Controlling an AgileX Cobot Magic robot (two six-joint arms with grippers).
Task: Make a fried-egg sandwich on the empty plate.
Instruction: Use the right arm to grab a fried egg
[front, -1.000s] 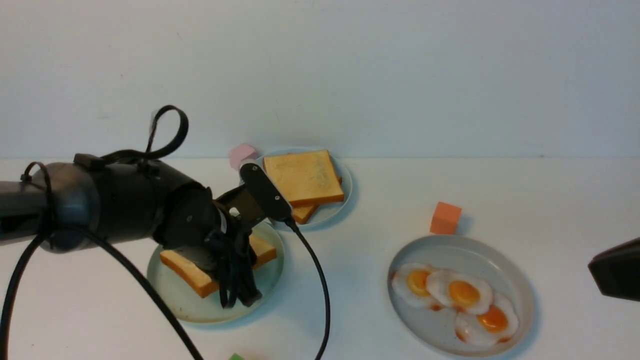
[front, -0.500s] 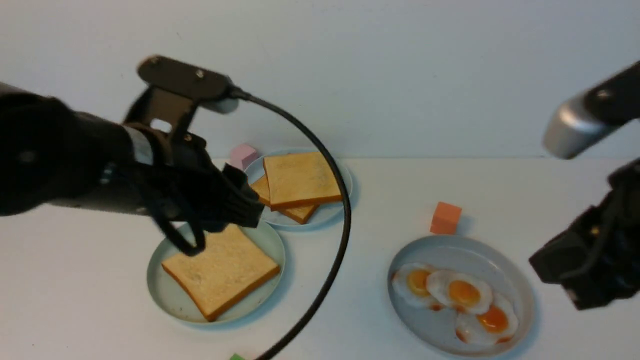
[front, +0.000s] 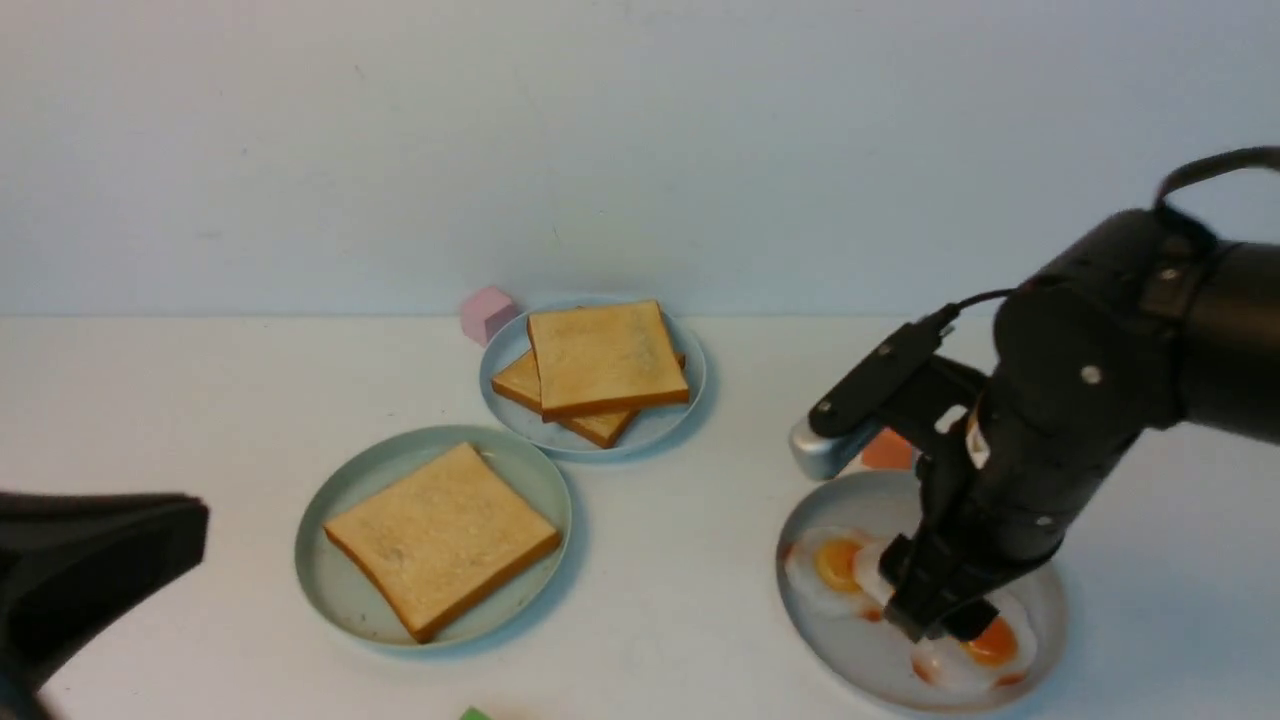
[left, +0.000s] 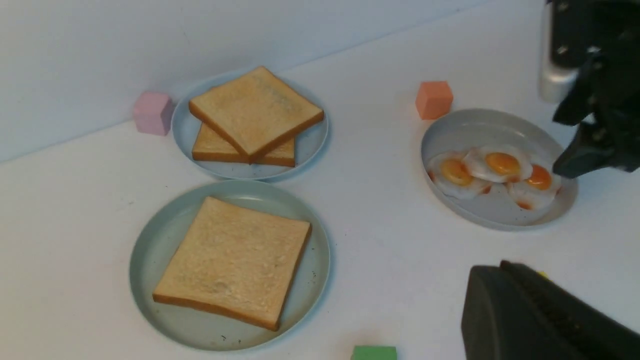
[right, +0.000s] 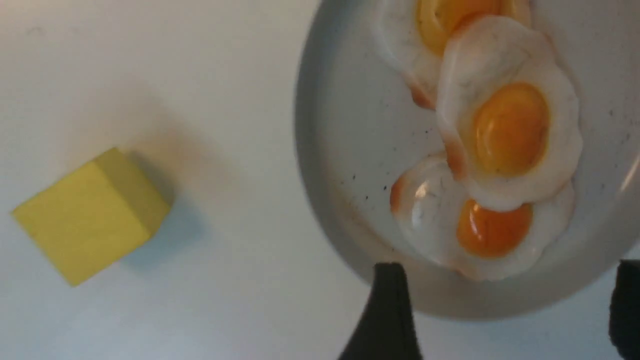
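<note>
The right gripper (front: 940, 620) hangs with jaws spread wide and empty, right over the fried eggs (right: 500, 145) on the grey speckled plate (front: 860, 655). The left gripper (left: 510, 295) is closed, nothing visibly in it, raised high at the near left. Well apart to the left, the mint-green plate (front: 335, 595) holds one toast slice (front: 440, 535) (just the base so far). So the egg step is in hand, I judge. The next move calls for dropping and pinching the topmost egg's thin white edge without dragging its overlapping neighbours.

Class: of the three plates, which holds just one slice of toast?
The mint-green plate, front left. The smaller blue plate holds two stacked slices; the grey plate holds fried eggs.
</note>
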